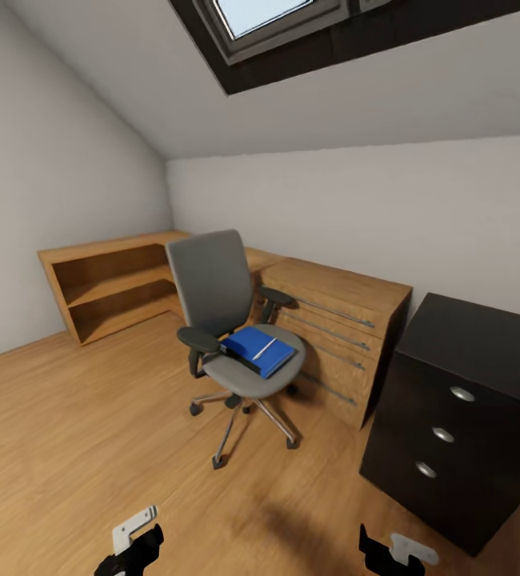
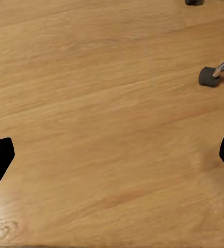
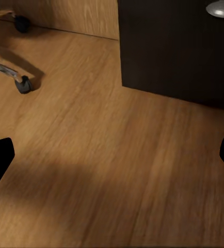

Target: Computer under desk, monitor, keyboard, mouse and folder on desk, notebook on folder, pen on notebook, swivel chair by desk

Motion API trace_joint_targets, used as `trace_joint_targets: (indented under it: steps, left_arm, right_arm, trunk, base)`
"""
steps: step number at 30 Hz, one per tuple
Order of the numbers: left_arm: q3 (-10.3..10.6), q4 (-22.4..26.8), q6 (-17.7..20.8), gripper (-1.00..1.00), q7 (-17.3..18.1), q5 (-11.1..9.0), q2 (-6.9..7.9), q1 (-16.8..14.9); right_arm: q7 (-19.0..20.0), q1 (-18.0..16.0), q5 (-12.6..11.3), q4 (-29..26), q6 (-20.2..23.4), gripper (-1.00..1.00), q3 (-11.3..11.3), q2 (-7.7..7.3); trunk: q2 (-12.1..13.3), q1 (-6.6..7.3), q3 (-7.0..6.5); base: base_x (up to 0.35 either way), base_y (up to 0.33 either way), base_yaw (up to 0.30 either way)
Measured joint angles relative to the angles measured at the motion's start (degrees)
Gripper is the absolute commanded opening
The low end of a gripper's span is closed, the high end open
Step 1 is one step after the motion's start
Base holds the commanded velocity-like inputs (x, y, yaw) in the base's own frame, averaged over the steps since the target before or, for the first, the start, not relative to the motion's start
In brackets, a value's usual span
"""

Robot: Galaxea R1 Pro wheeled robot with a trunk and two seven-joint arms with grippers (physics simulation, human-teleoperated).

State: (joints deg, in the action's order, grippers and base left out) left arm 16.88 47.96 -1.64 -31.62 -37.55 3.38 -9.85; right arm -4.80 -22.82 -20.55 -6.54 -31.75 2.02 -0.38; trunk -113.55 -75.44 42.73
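Folder [image 1: 257,350] with pen [image 1: 265,348] lies on chair [image 1: 226,320]. Left gripper [image 2: 112,155] and right gripper [image 3: 112,155] hang wide apart over floor [image 1: 76,432].

1. The swivel chair [image 1: 232,320] stands on the floor [image 1: 76,416] in the middle of the room, in front of the drawer chest [image 1: 336,332].
2. The folder [image 1: 258,350] lies on the chair's seat, with the pen [image 1: 264,348] on top of it.
3. The shelf unit [image 1: 112,284] sits in the corner, to the left of and behind the chair, adjoining the chest.
4. The drawer unit [image 1: 464,416] stands to the right of the chest, nearer the camera.
5. The skylight [image 1: 268,16] is set in the sloped ceiling above.
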Motion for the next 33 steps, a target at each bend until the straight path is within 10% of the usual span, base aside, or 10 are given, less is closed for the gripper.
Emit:
trace_joint_targets:
  steps: [33]
  left_arm:
    - [0.2,-8.9,-0.1,1.00,0.3,0.1,-2.04,0.0]
  right_arm:
    - [0.2,0.0,0.4,1.1,0.0,1.00,0.3,0.63]
  trunk:
    - [13.2,7.25,-5.93]
  base:
    - [0.000,0.000,-0.195]
